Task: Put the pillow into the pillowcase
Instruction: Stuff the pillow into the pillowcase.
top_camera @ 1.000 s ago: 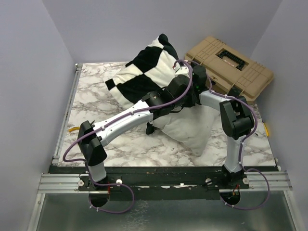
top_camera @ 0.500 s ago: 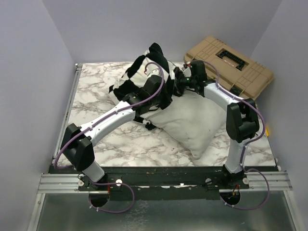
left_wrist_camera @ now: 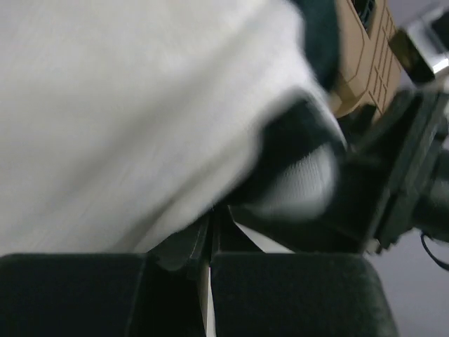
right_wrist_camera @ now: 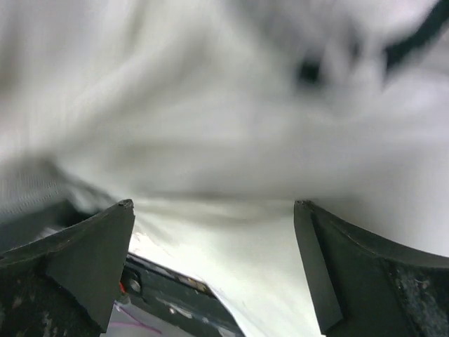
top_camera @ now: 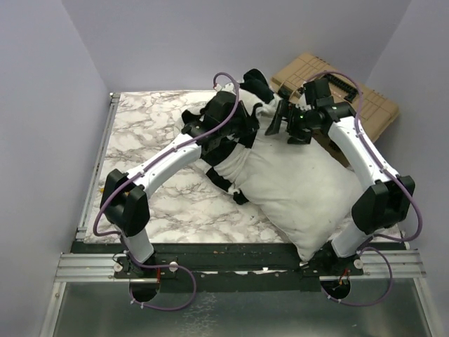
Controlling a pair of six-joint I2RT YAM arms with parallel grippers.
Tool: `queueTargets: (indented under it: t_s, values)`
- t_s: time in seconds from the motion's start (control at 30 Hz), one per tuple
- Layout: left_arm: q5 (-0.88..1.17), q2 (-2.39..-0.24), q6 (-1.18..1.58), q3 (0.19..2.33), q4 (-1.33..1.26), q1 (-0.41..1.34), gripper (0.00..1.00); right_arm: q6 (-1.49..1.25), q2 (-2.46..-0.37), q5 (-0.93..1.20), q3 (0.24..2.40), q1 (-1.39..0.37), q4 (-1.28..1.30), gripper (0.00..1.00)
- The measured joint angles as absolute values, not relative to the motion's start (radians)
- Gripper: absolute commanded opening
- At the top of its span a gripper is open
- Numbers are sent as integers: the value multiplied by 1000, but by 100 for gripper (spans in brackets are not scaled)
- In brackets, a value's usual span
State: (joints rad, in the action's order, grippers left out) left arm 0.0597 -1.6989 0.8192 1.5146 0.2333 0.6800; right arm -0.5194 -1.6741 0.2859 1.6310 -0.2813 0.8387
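The white pillow lies slantwise from the table's far middle to its near right corner. The checked pillowcase is bunched over the pillow's far end, with black folds hanging down its left side. My left gripper is shut on a fold of the pillowcase, its pads meeting at the pinched cloth. Just right of it, above the pillow's far end, my right gripper is open. In the right wrist view its jaws stand wide apart with the pillow and the table's dark front edge beyond them, blurred.
A tan toolbox sits at the far right corner behind the right arm; it also shows in the left wrist view. Marble tabletop lies bare to the left. Purple walls enclose the table.
My right gripper has opened, let go and swung to the right. The left arm pulled the pillowcase toward the far middle, where it now bunches. The pillow slid toward the near right.
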Motion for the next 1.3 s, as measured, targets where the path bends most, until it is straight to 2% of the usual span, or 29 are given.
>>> queueTargets:
  t_s: [0.27,0.57,0.8,0.87,0.9,0.97,1.03,1.07,1.13,1.3]
  values:
    - [61,-1776,780,1614,223,601,0,-413,-1472,244,1532,-226,1009,100]
    - [117,-1767,777,1625,222,577,0,-340,-1567,251,1663,-146,1011,99]
    - [181,-1708,780,1562,215,599,0,-302,-1821,419,1694,-110,953,75]
    - [194,-1679,773,1530,214,618,0,-302,-1867,489,1675,-123,928,63]
    - [202,-1658,764,1506,211,632,7,-303,-1875,520,1659,-133,916,52]
    - [227,-1623,738,1466,212,651,31,-310,-1871,582,1620,-162,894,32]
    - [239,-1586,709,1433,236,659,61,-320,-1850,639,1574,-205,857,14]
    - [234,-1567,685,1426,270,659,69,-327,-1832,662,1542,-228,838,7]
    - [215,-1538,654,1427,326,650,74,-347,-1781,698,1469,-271,807,0]
    - [160,-1520,609,1505,470,580,75,-376,-1636,730,1338,-306,778,0]
